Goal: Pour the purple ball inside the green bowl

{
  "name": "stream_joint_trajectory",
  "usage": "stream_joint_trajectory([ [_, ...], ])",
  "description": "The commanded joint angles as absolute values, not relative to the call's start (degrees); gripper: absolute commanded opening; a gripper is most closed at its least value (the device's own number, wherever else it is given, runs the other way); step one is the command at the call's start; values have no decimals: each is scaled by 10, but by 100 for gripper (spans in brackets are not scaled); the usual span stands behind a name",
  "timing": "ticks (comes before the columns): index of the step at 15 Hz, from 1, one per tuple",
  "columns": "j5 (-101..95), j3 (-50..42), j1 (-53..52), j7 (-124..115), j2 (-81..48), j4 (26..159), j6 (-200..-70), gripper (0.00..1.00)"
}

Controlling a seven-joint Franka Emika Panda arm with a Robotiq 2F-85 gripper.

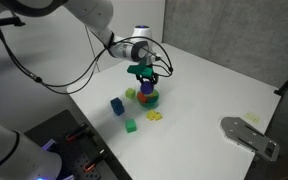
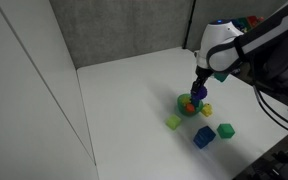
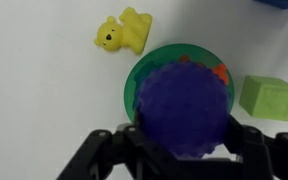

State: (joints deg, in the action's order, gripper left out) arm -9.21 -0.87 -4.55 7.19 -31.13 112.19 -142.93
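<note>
Position: ball (image 3: 182,108) clenched in pincer (image 3: 184,138), directly above bowl (image 3: 144,75). 1 cube (image 3: 269,97) just beside bowl; worktop (image 1: 199,85) edges well apart.

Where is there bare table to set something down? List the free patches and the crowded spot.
Free: the bare table on the bowl's side away from the cubes, and the strip between the toys and the grey metal plate. Crowded: around the green bowl, with the gripper and purple ball above it, ringed by the blue cube, green cube and yellow bear.
</note>
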Motion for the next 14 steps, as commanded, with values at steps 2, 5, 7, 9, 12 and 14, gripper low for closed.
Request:
stream_joint_trajectory([
  [2, -117, 19, -21, 195, -325, 1074, -1353, 47],
  [5, -152, 21, -19, 260, -329, 1060, -1324, 47],
  [7, -162, 27, -13, 297, -332, 1053, -1320, 47],
  [9, -158, 39, -1, 341, -335, 1049, -1320, 47],
  [12, -147, 52, 11, 393, -350, 1033, -1312, 47],
  [14, -141, 59, 18, 423, -363, 1022, -1304, 47],
])
